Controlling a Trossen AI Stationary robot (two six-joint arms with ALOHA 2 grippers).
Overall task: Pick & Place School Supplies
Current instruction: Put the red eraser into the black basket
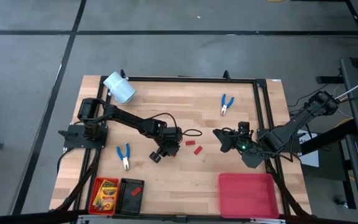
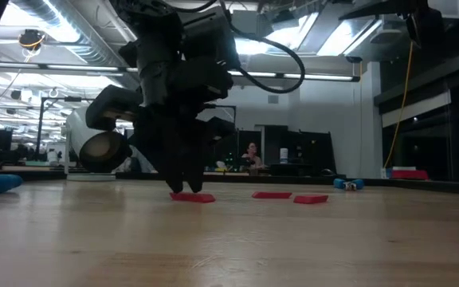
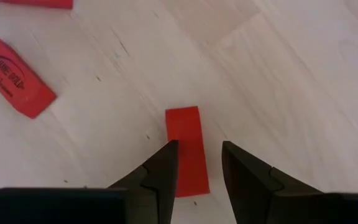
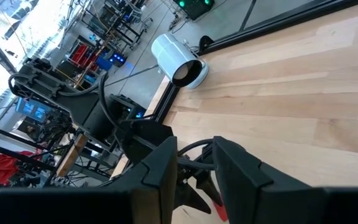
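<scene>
Between the left gripper's [image 3: 199,168] parted fingers lies 1 flat red piece [image 3: 187,148], ungripped.

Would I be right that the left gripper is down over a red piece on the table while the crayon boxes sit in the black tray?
Not quite: the high view shows the crayon boxes in the red tray. The left gripper is indeed down over a red piece.

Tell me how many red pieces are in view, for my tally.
4. One lies between the left end effector's fingers; two lie beside it mid-table; one sits in the black tray. Others may be hidden.
</scene>
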